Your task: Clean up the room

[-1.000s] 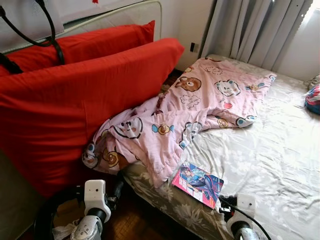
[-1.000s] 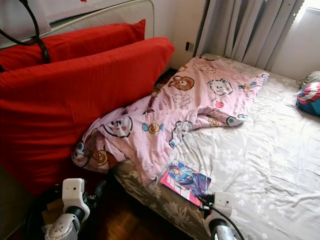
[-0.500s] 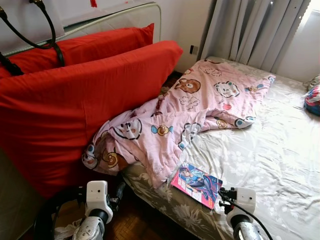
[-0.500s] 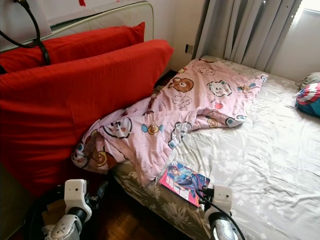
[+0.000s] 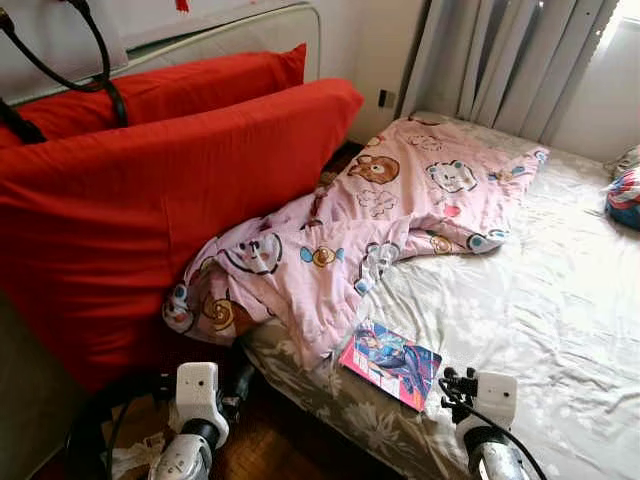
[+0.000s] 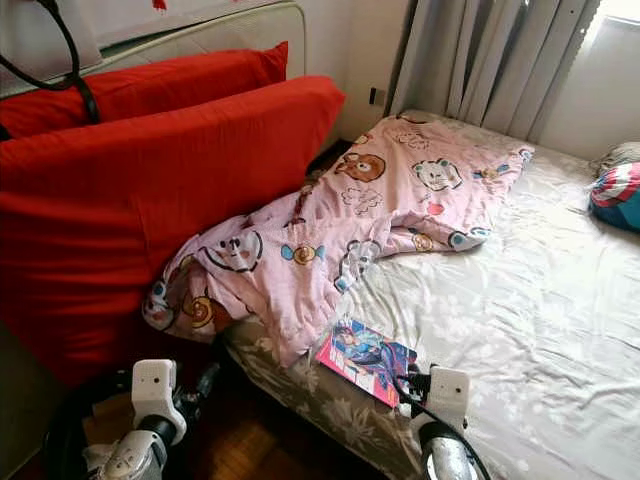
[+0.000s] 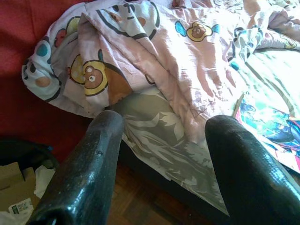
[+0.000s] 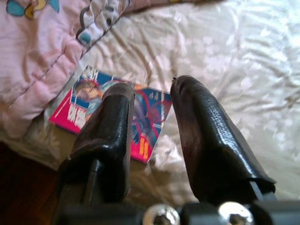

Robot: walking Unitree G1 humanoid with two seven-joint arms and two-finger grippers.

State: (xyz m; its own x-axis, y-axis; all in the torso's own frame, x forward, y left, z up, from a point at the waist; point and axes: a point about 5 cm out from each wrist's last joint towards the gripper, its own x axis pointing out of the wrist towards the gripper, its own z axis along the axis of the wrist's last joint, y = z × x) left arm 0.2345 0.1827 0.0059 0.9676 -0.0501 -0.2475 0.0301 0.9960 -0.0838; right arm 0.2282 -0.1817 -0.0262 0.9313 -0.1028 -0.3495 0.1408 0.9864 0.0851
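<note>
Rumpled bed (image 5: 560,300) carries a comic book (image 5: 391,363) just ahead of the right gripper (image 8: 150,136), its empty jaws parted, the nearer arm.

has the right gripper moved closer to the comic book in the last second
No. The right gripper has risen up along the bed edge, beside the comic book.

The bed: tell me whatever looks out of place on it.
The pink cartoon-print quilt lies crumpled, one corner spilling over the bed's edge against the big red cushions. A glossy comic book lies askew near the mattress edge, one corner near the quilt. The right gripper, fingers open, hovers above it.
</note>
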